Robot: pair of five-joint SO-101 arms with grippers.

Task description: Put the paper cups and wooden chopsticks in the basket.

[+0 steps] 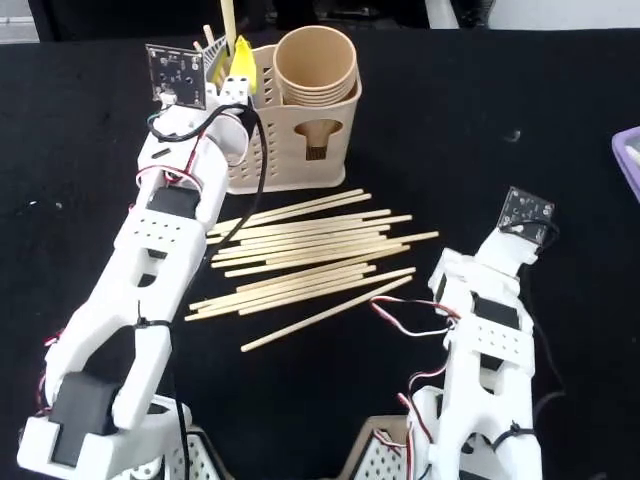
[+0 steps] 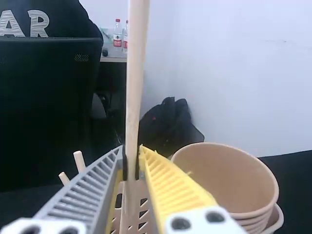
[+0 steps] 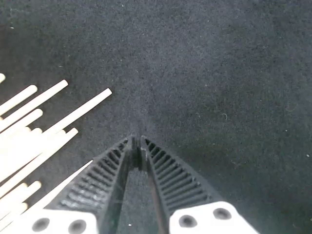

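Note:
My left gripper (image 1: 228, 60) is shut on a wooden chopstick (image 2: 135, 87) that stands upright over the left compartment of the beige basket (image 1: 300, 150). Two more chopstick ends (image 2: 78, 158) poke up from that compartment. A stack of paper cups (image 1: 316, 65) sits in the basket's right compartment, also seen as the paper cups (image 2: 229, 180) beside my left gripper (image 2: 131, 161). Several loose chopsticks (image 1: 310, 255) lie in a pile on the black table in front of the basket. My right gripper (image 3: 136, 148) is shut on nothing, low over the cloth just right of the pile's ends (image 3: 29, 126).
A purple container edge (image 1: 628, 155) shows at the table's right side. The left arm (image 1: 150, 260) stretches along the left of the chopstick pile; the right arm (image 1: 490, 340) sits at the front right. Black cloth lies bare to the right of the basket.

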